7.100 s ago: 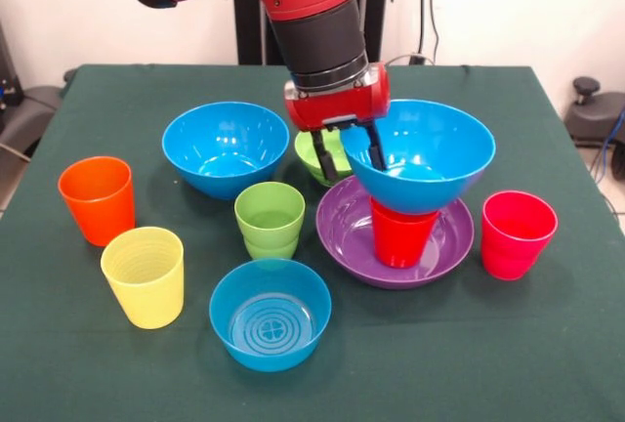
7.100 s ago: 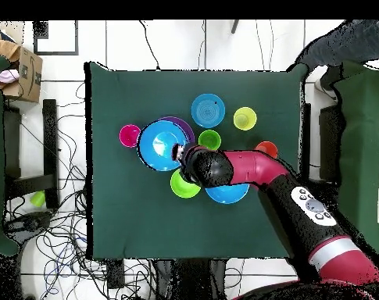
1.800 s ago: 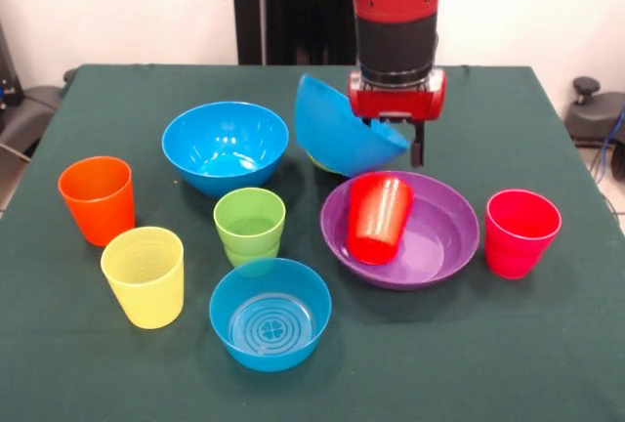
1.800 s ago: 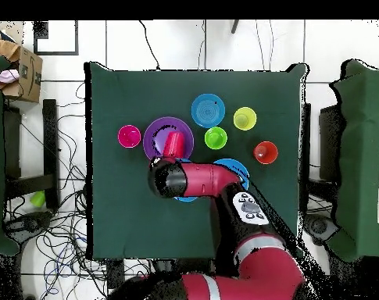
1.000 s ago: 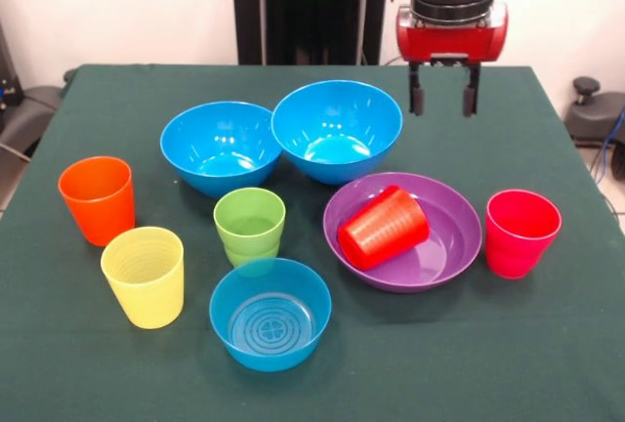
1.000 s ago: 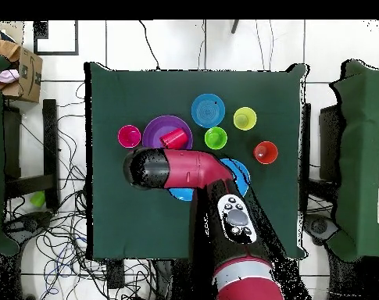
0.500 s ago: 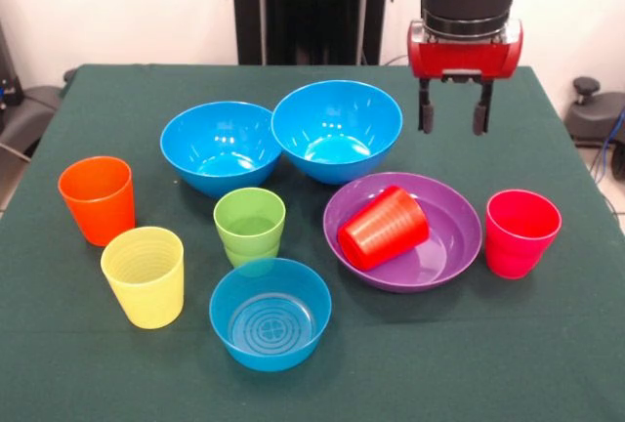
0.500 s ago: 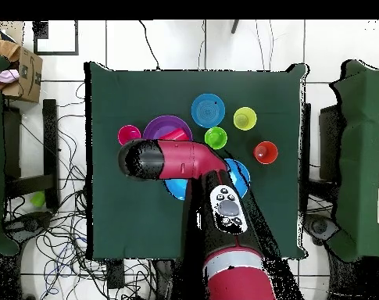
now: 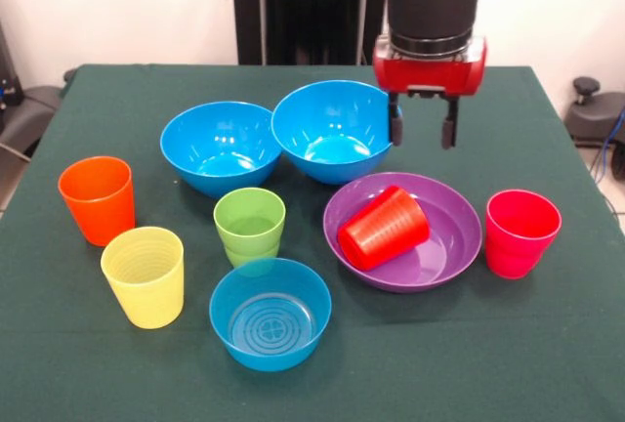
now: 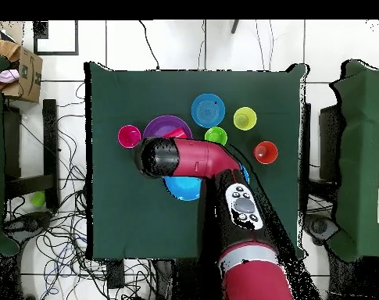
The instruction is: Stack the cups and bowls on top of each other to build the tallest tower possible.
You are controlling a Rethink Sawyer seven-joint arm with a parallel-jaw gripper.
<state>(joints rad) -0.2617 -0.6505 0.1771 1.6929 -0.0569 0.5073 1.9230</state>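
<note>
Nearest the front camera: small blue bowl (image 9: 270,313) with ringed bottom, upright on the green table (image 9: 547,344), nothing on it. Just left of it, yellow cup (image 9: 145,275); behind that, orange cup (image 9: 97,199), both upright and standing alone. Light green cup (image 9: 250,227) just behind the small blue bowl, standing on the table by itself.

To the right: wide purple bowl (image 9: 444,236) with the red cup (image 9: 383,227) lying tipped on its side inside it, mouth facing right. Pinkish-red cup (image 9: 520,232) upright just beside the purple bowl's right rim, apart from it.

Farther back: two large blue bowls side by side, left one (image 9: 223,147) and right one (image 9: 335,130), rims touching or nearly so. No tall stack standing anywhere.

Farthest: gripper (image 9: 422,125) hung above the table, just right of the right blue bowl and behind the purple bowl. Fingers (image 9: 448,129) spread apart, pointed down, nothing between them. Overhead view: arm (image 10: 194,158) stretched across the bowls, hiding most of the blue pair.
</note>
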